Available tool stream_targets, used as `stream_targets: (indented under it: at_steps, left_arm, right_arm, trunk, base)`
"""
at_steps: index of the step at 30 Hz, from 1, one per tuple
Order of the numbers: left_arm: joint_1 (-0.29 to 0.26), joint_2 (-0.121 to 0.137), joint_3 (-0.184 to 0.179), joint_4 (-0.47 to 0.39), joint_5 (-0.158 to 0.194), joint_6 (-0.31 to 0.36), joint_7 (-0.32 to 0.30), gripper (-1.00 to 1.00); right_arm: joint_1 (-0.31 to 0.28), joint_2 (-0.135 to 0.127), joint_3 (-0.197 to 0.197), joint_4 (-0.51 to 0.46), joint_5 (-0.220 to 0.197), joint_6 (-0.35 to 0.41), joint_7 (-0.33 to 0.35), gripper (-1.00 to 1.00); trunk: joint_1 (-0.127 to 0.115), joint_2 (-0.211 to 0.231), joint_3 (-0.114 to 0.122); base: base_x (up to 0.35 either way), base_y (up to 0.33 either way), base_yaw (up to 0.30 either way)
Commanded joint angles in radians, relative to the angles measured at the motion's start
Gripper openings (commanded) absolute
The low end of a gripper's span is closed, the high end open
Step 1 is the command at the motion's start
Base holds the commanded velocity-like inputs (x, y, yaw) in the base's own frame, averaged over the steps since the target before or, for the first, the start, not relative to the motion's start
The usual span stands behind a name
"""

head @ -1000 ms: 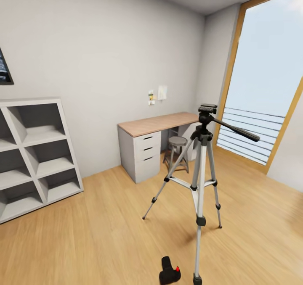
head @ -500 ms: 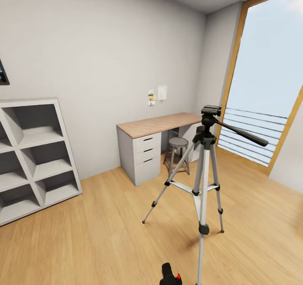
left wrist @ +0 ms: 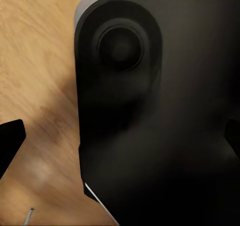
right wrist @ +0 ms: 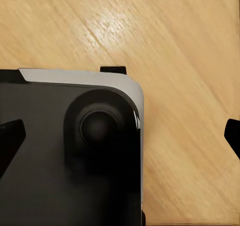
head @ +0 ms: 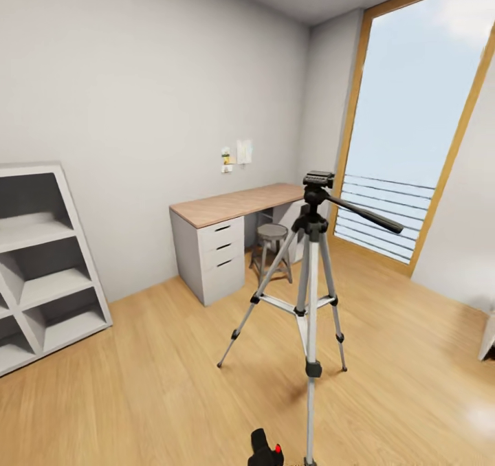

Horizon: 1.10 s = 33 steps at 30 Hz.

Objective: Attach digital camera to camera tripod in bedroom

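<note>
Head view, camera: the digital camera (head: pixel 265 448) lies on the wood floor (head: pixel 151 363), well away from the floor's edge under the desk (head: pixel 230 206) and the edge along the window (head: pixel 412 136). It is cut by the frame, and its red button (head: pixel 278 448) shows.
Head view, stand: the camera tripod (head: pixel 311 294) stands upright mid-floor with its legs splayed. Its black head (head: pixel 319 179) is bare and its long handle (head: pixel 364 213) points toward the window.
Camera to stand: the camera sits just beside the foot of the tripod's nearest leg (head: pixel 311 401), far below the head.
Left tool: the left gripper (left wrist: pixel 120 136) has its fingertips spread wide with nothing between them. It hangs over the floor by the robot's own black base (left wrist: pixel 165 111).
Right tool: the right gripper (right wrist: pixel 120 136) is likewise spread and empty above the floor.
Camera to tools: the camera appears in neither wrist picture, so I judge both grippers well apart from it.
Handling, camera: probably light, rigid, with a matte shell that should not slip.
Where to hold: across the chunky body, clear of lens and button, leaving the underside free for the head.
Handling, stand: tall, thin-legged, likely easy to tip, so the camera should come down onto the head gently.
Other things: a stool (head: pixel 272 233) stands under the desk, and an open shelf unit (head: pixel 48 273) stands by the wall.
</note>
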Motion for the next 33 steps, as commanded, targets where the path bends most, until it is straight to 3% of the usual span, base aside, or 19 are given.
stream_targets:
  at_steps: [1, 17, 33]
  left_arm:
    - [0.0, 0.001, 0.0, -0.001, 0.0, 0.001, -0.001, 1.0]
    - [0.0, 0.015, 0.0, -0.001, 0.0, 0.001, -0.001, 1.0]
    - [0.0, 0.019, -0.001, -0.001, 0.0, 0.001, -0.001, 1.0]
  right_arm:
    - [-0.001, 0.0, 0.0, 0.0, -0.001, -0.003, 0.001, 1.0]
    - [0.0, 0.0, 0.0, 0.0, -0.001, -0.003, 0.001, 1.0]
    - [0.0, 0.0, 0.0, 0.0, -0.001, -0.003, 0.001, 1.0]
  trunk:
    - [0.0, 0.0, -0.001]
    - [0.0, 0.0, -0.001]
    - [0.0, 0.0, -0.001]
  base:
    - [0.001, 0.057, -0.29]
    - [0.068, 0.22, -0.281]
    - [0.029, 0.102, -0.055]
